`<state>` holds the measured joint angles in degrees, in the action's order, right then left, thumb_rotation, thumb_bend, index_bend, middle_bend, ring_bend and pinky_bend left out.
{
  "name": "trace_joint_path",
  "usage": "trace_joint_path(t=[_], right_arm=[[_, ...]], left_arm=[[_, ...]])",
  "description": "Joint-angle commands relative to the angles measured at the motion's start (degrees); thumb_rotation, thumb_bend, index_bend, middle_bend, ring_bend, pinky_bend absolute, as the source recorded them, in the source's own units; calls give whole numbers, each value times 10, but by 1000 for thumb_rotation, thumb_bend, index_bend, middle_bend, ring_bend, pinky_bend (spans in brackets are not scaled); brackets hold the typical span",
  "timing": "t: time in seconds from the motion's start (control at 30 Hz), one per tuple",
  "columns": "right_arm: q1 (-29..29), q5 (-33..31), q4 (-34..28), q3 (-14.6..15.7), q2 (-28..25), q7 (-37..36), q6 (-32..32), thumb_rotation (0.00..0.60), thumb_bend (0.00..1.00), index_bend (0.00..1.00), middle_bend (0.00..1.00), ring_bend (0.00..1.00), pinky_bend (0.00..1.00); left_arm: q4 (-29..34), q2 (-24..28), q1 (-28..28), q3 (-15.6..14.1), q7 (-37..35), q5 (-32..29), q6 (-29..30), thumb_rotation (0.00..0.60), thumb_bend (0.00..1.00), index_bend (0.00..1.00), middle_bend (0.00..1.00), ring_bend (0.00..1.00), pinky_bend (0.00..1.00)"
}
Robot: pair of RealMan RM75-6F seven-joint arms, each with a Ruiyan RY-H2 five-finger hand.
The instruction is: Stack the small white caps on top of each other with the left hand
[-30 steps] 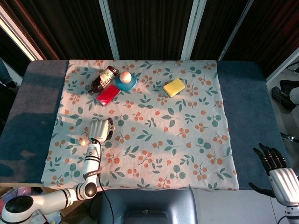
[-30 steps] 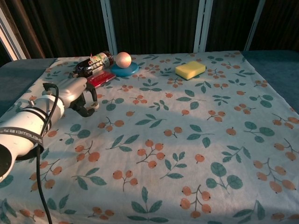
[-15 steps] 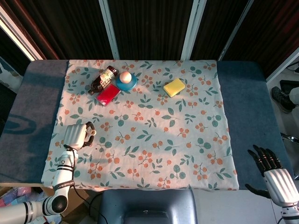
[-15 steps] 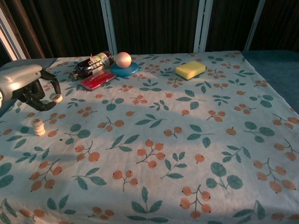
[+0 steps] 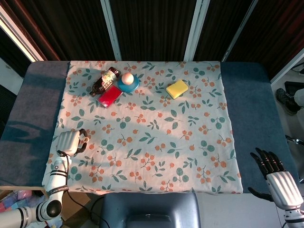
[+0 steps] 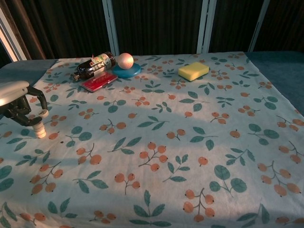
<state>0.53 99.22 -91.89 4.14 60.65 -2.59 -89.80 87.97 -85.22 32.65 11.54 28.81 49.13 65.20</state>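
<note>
Small white caps [image 6: 40, 130] sit in an upright little stack near the left edge of the floral tablecloth [image 6: 190, 142], long axis straight up. The left hand [image 6: 19, 103] hovers right over it, knuckles up and fingers curled down, pinching one more cap [image 6: 43, 114] just above the stack's top. The right hand [image 5: 277, 175] is at the table's front right corner, fingers spread with nothing in them

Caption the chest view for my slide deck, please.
Left hand sets a white cap onto the cap stack at the floral cloth's left edge.
</note>
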Motion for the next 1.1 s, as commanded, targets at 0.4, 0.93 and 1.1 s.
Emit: trace_joint_path(t=[0.4,0.93,1.1], right_arm=[[0,1,-1,1,1,2,-1,600,176,0,0,0,0],[1,2,0,2,2,3,-2,600,175,0,0,0,0],[1,1,1,2,1,1,-3,600,176,0,0,0,0]], left_arm=[[-26,-1,-4,-8,-15,-3,-11,600,390,498,1000,1000,1000],[-38,-9,-2,-12,-18,-3,-17,600,388,466,1000,1000,1000],[-43,-10,-2,-12,-18,-4,-18,600,389,462,1000,1000,1000]])
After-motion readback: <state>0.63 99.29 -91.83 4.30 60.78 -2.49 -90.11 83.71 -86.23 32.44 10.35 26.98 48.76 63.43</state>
